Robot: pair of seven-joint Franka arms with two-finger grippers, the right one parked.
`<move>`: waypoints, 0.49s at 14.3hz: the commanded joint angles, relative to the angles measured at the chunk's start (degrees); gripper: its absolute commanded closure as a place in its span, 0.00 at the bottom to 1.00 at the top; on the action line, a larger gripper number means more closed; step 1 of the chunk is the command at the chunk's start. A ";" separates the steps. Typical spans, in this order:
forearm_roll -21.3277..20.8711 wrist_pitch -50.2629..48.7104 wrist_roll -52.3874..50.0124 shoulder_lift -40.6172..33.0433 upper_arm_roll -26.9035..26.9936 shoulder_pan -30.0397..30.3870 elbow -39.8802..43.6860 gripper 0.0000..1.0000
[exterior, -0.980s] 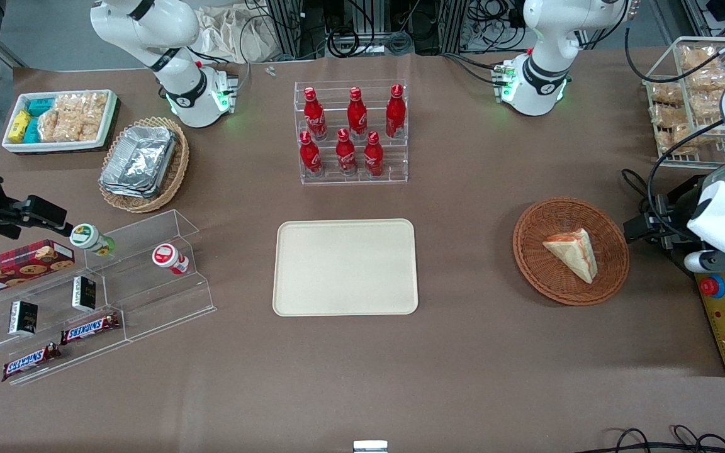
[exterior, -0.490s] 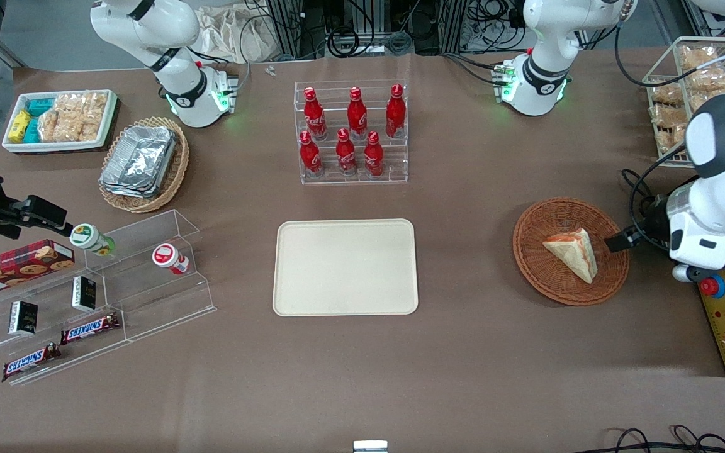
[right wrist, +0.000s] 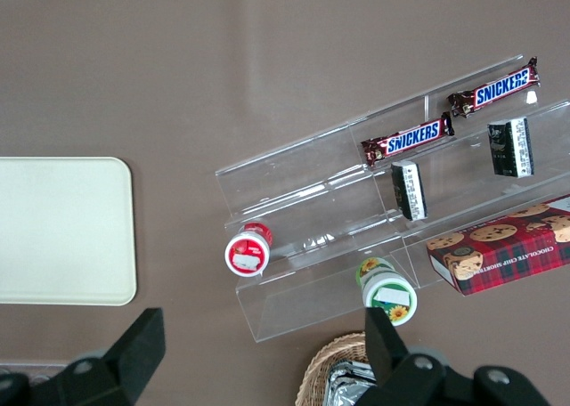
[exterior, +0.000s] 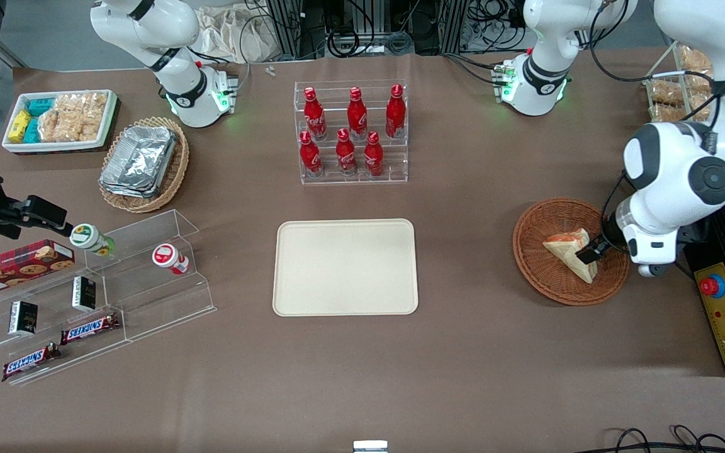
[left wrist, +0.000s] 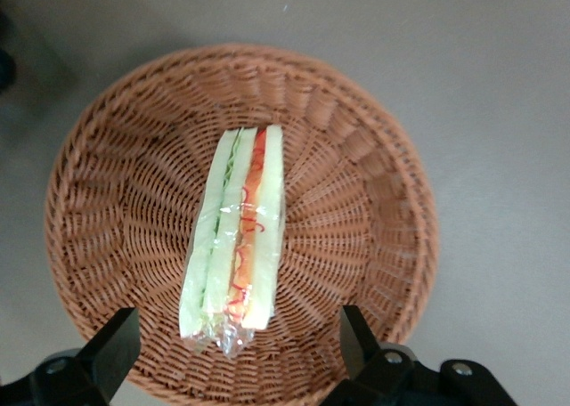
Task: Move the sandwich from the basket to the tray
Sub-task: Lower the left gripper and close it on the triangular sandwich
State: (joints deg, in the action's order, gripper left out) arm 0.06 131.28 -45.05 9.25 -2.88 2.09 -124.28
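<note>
Approach step: tool [left wrist: 233, 357] spread wide, empty, poised above sandwich [left wrist: 236, 246] lying in basket [left wrist: 374, 201]. Next: lower, straddle bread faces, close gently, carry to tray [exterior: 345, 267].

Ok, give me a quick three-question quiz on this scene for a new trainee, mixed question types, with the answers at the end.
1. True or false: the sandwich lies on the tray.
2. Multiple choice: the tool is A) over the basket with fingers open either side of the sandwich, B) shut on the sandwich, C) above the tray.
3. Fill in: the rack farther from the front camera than the tray holds ___ red bottles.

Key: 1 false, it lies in the basket; 2 A; 3 six.
</note>
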 commanded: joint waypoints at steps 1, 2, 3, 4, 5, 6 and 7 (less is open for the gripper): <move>-0.41 2.49 -1.80 -0.38 0.07 0.20 -3.07 0.00; -0.49 2.67 -1.80 -0.29 1.29 0.20 -3.77 0.00; -0.58 3.02 -1.71 -0.37 1.91 0.20 -4.47 0.00; -0.58 3.54 -1.71 -0.11 1.91 0.20 -4.91 0.00; -0.58 4.42 -1.71 0.94 1.91 0.20 -5.09 0.00; -0.58 5.82 -1.71 1.99 1.91 0.20 -5.09 0.00; -0.58 6.62 -1.71 2.87 1.91 0.11 -5.09 0.00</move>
State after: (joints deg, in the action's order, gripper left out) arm 0.06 134.74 -45.67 10.73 -0.82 2.24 -128.28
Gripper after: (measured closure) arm 0.000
